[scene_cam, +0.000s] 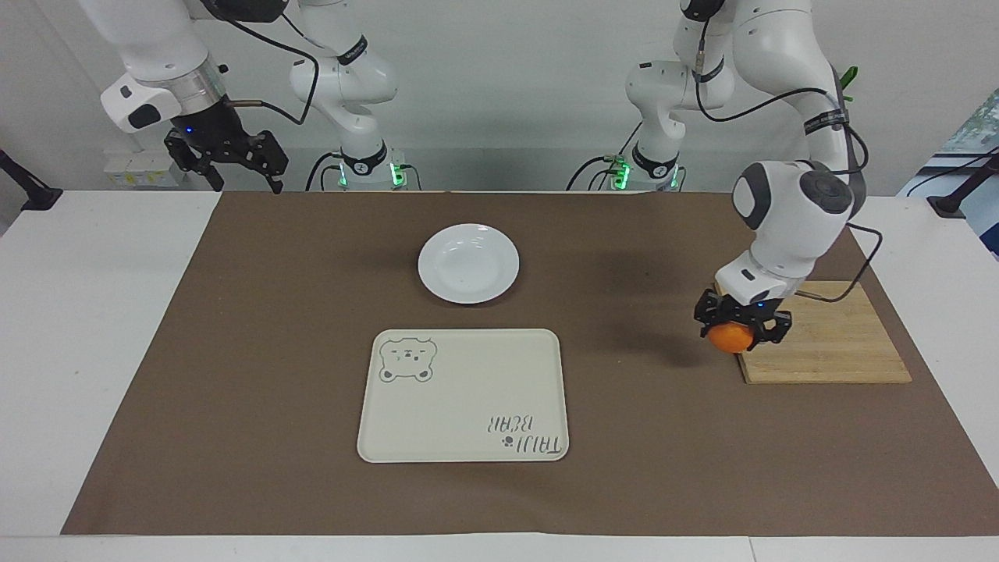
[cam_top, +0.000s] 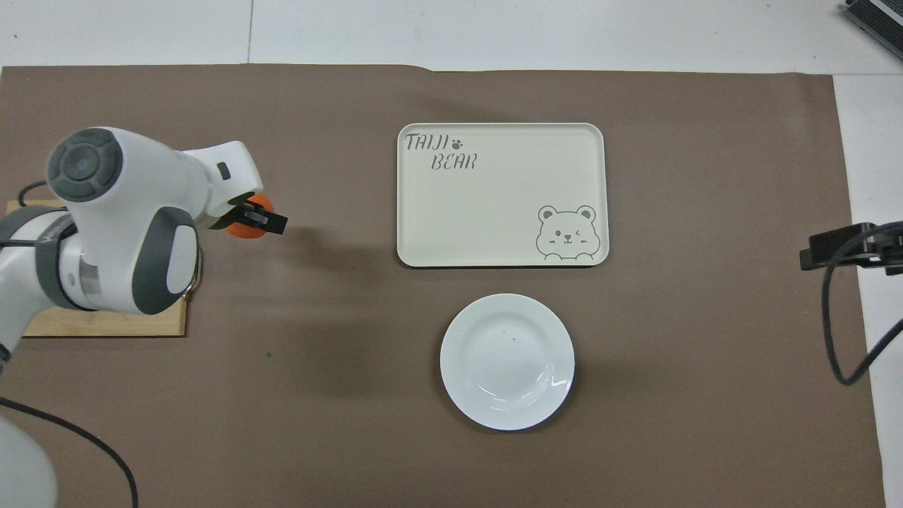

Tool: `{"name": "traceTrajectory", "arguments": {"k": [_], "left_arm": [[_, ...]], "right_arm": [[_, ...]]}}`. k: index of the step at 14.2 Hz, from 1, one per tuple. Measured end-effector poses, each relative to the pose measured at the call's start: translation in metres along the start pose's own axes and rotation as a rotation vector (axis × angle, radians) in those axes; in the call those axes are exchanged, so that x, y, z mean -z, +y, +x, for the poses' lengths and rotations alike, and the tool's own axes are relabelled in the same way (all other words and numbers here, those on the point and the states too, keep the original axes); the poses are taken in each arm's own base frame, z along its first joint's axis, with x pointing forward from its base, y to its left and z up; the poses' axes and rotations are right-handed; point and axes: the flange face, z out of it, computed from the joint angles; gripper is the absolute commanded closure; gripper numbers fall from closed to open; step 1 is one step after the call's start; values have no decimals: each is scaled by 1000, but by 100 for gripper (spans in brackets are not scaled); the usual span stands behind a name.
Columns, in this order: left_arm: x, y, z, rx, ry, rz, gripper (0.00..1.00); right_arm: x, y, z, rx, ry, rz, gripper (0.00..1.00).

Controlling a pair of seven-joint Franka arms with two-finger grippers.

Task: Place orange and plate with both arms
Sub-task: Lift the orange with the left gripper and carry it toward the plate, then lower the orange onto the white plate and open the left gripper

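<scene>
The cream tray (cam_top: pixel 501 194) carries the words "TAIJI BEAR" with a paw print in grey at one corner and a winking bear drawing at the corner diagonal to it; in the facing view the lettering reads upside down. In the overhead view, the left arm's bulky white wrist hides most of the wooden cutting board (scene_cam: pixel 835 343), leaving only its edges, and the right gripper (cam_top: pixel 836 248) is cut off at the 3 o'clock edge, where only a dark block and a cable show. The left gripper (scene_cam: pixel 740 326) is pinched on the orange (scene_cam: pixel 730 336), which hangs under its fingers in the air over the board's edge toward the tray, at about 9 o'clock from the tray in the overhead view. The right gripper (scene_cam: pixel 234 168) waits with its fingers spread above the right arm's end of the desk (scene_cam: pixel 86 312). The plate (cam_top: pixel 507 361) lies on the brown mat (cam_top: pixel 317 395) at 6 o'clock of the tray in the overhead view, nearer to the robots, bare.
</scene>
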Motion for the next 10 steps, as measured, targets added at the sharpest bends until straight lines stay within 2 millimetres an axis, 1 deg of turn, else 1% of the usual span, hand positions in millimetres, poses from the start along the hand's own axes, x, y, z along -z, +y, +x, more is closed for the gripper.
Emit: {"name": "traceTrajectory", "arguments": {"k": [2,4,7,8,10], "left_arm": [[0,61,9,-11,4,-15,100],[0,124,12,8,17,-30,100],[-5,211,8,8,38,-54,100],[-6,234,6,5,45,-62,100],[-9,271,0,-3,55,-76,100]], "right_arm": [[0,0,0,0,0,0,0],[1,0,-1,0,2,0,0],[1,0,-1,0,2,0,0],[1,0,-2,0,2,0,0],[1,0,-2,0,1,0,0]]}}
